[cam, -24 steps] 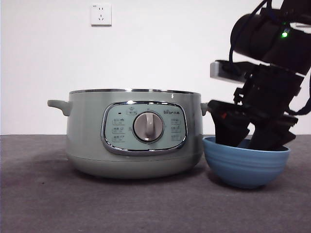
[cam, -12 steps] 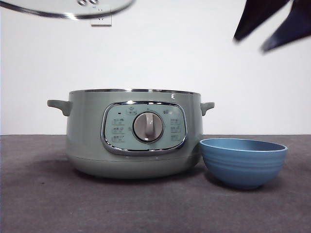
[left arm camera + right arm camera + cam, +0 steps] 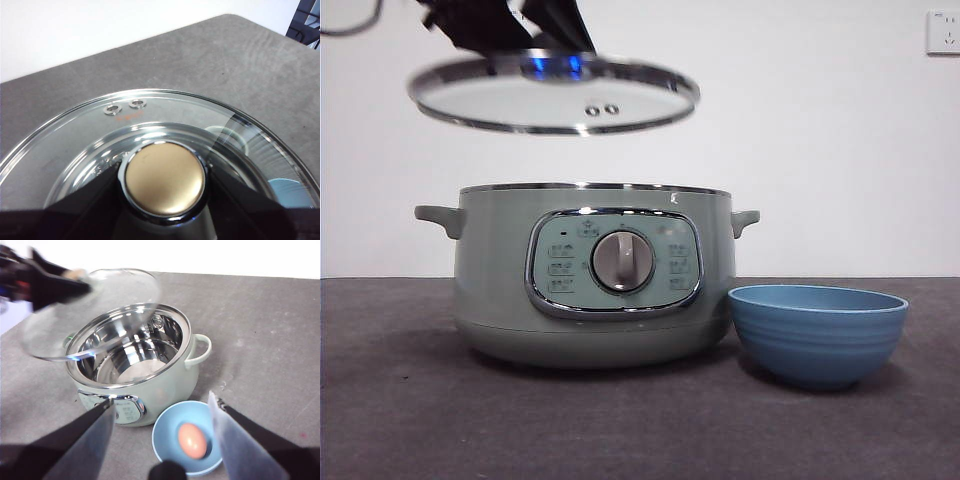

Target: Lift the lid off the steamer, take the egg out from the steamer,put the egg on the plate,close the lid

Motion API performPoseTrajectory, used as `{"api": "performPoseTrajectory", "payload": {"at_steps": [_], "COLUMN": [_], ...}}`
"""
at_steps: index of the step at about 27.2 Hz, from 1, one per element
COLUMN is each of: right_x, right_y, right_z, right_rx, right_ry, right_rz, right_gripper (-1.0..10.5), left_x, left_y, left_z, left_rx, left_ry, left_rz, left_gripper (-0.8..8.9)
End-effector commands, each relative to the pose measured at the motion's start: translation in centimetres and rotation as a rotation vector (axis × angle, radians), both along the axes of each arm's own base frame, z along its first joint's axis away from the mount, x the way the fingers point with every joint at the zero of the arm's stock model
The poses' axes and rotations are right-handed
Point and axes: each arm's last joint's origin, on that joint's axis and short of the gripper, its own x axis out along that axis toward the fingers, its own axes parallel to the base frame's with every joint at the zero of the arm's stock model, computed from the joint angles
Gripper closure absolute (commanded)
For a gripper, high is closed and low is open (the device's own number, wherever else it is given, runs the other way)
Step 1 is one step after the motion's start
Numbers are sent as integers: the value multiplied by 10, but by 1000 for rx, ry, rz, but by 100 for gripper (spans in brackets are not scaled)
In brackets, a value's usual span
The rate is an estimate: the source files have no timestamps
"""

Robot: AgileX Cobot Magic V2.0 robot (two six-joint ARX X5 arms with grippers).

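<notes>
My left gripper (image 3: 164, 175) is shut on the pale knob (image 3: 164, 182) of the glass lid (image 3: 150, 115). It holds the lid (image 3: 552, 95) in the air, a little above the open steamer (image 3: 595, 275) and slightly to its left; the gripper (image 3: 505, 25) shows dark at the top edge. The steamer (image 3: 150, 385) shows a bare steel inside with no egg in it. The egg (image 3: 192, 440) lies in the blue plate (image 3: 167, 427) beside the steamer. My right gripper (image 3: 160, 400) hangs open high above the plate, out of the front view. The plate (image 3: 818, 335) stands right of the steamer.
A white wall with a socket (image 3: 942, 32) runs behind the dark grey table (image 3: 640, 430). In the right wrist view the left arm (image 3: 42, 282) reaches in with the lid (image 3: 90, 310) over the steamer's far side.
The right gripper rose out of the plate and left the front view. The lid came down from the top edge and now hangs lower, over the steamer.
</notes>
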Motion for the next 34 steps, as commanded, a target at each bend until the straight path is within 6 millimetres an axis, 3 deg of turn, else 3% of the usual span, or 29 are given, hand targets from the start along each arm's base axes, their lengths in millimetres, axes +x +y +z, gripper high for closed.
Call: {"api": "performPoseTrajectory", "payload": {"at_steps": [1, 18, 34], "right_x": [-1, -1, -1], "right_y": [0, 0, 0], "right_z": [-1, -2, -2], "right_rx": [6, 2, -4], "right_ry": [16, 22, 17], "right_rz": [-2, -2, 1], "right_gripper": [626, 626, 626], "left_x": [8, 39, 33], "left_y": [-9, -28, -33], "left_z": [4, -37, -51], "left_rx": [-31, 4, 64], "left_ry": [-70, -12, 87], "left_rz": [-19, -16, -33], "left_gripper": [822, 822, 822]}}
